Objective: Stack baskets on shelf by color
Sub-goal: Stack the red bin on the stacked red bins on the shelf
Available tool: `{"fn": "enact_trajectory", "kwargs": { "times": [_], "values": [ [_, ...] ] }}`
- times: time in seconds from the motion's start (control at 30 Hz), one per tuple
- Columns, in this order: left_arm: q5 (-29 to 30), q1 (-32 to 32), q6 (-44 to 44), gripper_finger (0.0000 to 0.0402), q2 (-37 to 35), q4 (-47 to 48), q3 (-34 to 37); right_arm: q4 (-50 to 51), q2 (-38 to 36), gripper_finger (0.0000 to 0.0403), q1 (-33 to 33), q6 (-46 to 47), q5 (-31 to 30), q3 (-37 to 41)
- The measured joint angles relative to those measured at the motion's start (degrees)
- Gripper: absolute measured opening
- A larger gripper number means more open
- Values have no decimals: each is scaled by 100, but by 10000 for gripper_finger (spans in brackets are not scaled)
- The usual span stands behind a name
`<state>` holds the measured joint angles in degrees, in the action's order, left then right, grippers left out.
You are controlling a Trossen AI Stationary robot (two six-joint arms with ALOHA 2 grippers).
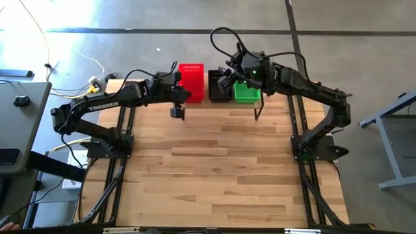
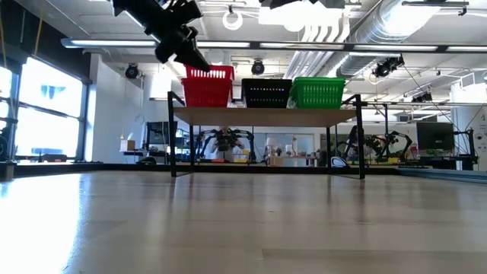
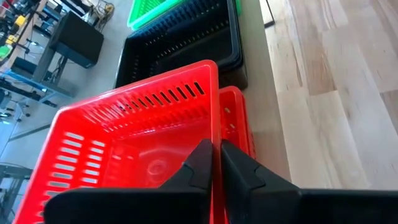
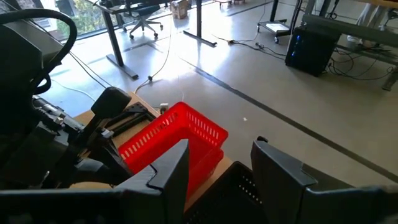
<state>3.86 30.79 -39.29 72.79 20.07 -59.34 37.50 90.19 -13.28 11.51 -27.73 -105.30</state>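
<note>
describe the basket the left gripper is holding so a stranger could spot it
Find the low wooden-topped shelf at the table's far edge. Three basket stacks stand on it: red, black, green. It is the top red plastic mesh basket, tilted on the red stack, its rim pinched by the left gripper.

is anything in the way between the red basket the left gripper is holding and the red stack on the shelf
Nothing visible. The left gripper, shut on the top red basket's wall, holds it tilted, partly nested in the red stack on the shelf, beside the black baskets.
</note>
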Motion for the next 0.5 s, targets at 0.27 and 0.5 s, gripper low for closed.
{"fn": "enact_trajectory", "kwargs": {
  "times": [0.27,0.5],
  "values": [
    [2,-11,-185,51,0,28,-1,-2,0,156,-61,21,20,0],
    [315,-13,-176,103,-33,29,-2,-7,0,156,-61,44,18,0]
  ]
}}
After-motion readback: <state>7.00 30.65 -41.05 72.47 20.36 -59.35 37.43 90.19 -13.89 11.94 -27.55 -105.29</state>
